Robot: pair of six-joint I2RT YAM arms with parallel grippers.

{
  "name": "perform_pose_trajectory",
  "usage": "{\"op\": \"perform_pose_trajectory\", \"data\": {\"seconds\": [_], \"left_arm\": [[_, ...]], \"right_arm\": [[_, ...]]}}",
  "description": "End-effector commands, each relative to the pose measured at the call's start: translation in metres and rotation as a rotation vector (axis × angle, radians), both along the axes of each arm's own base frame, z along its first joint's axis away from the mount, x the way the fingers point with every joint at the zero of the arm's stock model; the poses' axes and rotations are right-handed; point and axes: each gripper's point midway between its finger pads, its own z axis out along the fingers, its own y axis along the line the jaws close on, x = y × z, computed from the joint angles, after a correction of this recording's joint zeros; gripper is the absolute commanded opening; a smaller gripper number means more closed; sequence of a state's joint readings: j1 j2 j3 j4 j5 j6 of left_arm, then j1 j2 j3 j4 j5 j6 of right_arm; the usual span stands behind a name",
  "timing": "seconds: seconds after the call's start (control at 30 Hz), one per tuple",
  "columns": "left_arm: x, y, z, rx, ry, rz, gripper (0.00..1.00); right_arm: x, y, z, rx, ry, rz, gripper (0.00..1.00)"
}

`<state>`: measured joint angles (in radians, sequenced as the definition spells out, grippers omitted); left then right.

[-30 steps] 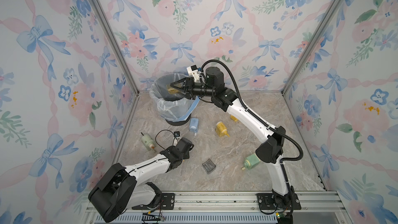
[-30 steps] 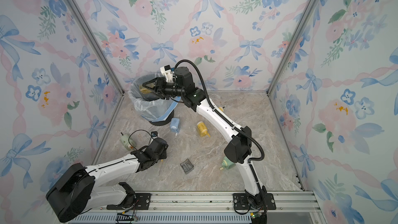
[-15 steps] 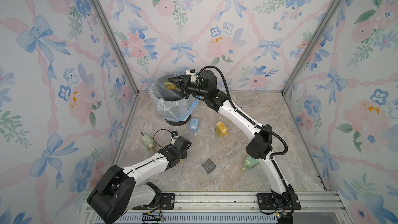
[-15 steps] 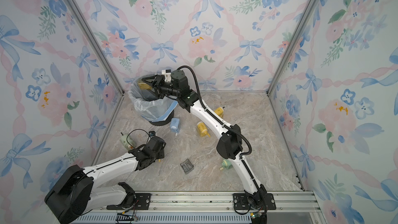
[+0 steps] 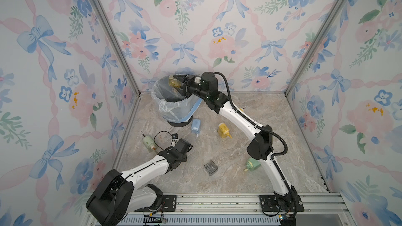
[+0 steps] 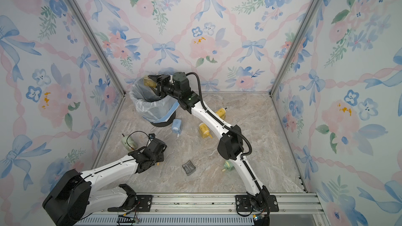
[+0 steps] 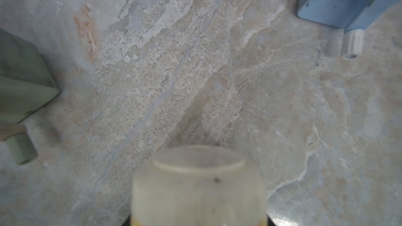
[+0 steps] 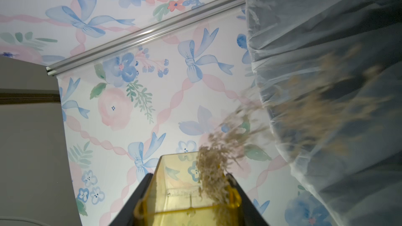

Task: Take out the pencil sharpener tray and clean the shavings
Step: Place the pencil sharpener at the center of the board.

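So the right end effector (image 5: 178,82) is clamped on the see-through yellow tray (image 5: 173,81), holding it up at the far rim of the trash bin (image 5: 162,107), the black one with the clear bag liner, back in the far left corner of the table (image 5: 239,183). The tray is tipped over toward the bin mouth, and in the right wrist view you can see a tan stream of shavings (image 8: 212,168) spilling off its open end toward the liner, all motion-blurred. The left end effector (image 6: 157,159) sits low over the table left of the middle, mostly tucked under its own wrist in both top views. In the left wrist view its jaws are closed on a blurry pale yellowish sharpener (image 7: 199,192) that fills the space between them. Loose stuff lying on the table: a green sharpener (image 5: 148,141) just beside the left arm's wrist, a blue sharpener (image 5: 195,126) right at the foot of the bin, a yellow sharpener (image 5: 223,129) next to that, a second green sharpener (image 5: 252,164) by the right arm's elbow, and a small dark grey tray (image 5: 211,167) on its own in the near middle. One more yellow one (image 6: 220,112) peeks out from behind the right forearm in a top view.
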<state>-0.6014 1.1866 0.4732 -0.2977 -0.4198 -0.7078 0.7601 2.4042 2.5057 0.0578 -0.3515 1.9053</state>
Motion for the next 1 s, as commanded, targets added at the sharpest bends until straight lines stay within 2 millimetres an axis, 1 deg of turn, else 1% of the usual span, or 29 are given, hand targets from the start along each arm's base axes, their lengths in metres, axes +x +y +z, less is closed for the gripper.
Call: {"op": "perform_pose_trajectory", "data": {"seconds": [0.0, 0.13, 0.23, 0.37, 0.4, 0.53, 0.67, 0.73, 0.83, 0.9, 0.97], "left_arm": [[0.000, 0.009, 0.005, 0.029, -0.020, 0.019, 0.26], [0.000, 0.010, 0.010, 0.021, -0.040, 0.022, 0.36], [0.000, 0.009, 0.012, 0.016, -0.043, 0.016, 0.38], [0.001, 0.006, 0.015, 0.005, -0.051, 0.007, 0.44], [0.001, 0.006, 0.015, 0.003, -0.051, 0.005, 0.47], [0.002, 0.003, 0.016, -0.005, -0.049, -0.008, 0.55], [0.002, 0.003, 0.018, -0.007, -0.053, -0.013, 0.61], [0.003, 0.002, 0.021, -0.010, -0.059, -0.017, 0.65], [0.005, 0.001, 0.025, -0.006, -0.070, -0.024, 0.68], [0.007, 0.001, 0.028, -0.002, -0.078, -0.027, 0.70], [0.008, 0.000, 0.030, -0.001, -0.083, -0.032, 0.72]], "right_arm": [[0.011, 0.001, -0.002, 0.092, 0.091, -0.040, 0.34], [0.010, 0.010, 0.001, 0.208, 0.160, -0.057, 0.35], [0.009, 0.016, 0.005, 0.284, 0.187, -0.073, 0.36], [0.008, 0.022, -0.002, 0.307, 0.212, -0.084, 0.36], [0.008, 0.024, -0.005, 0.319, 0.227, -0.092, 0.36], [0.008, 0.023, -0.002, 0.348, 0.231, -0.113, 0.36], [0.006, 0.018, 0.010, 0.361, 0.199, -0.117, 0.36], [0.008, 0.015, 0.005, 0.350, 0.202, -0.127, 0.36], [0.011, 0.014, -0.017, 0.332, 0.243, -0.137, 0.36], [0.009, 0.016, -0.019, 0.333, 0.249, -0.130, 0.35], [0.007, 0.016, -0.012, 0.339, 0.243, -0.123, 0.35]]}}
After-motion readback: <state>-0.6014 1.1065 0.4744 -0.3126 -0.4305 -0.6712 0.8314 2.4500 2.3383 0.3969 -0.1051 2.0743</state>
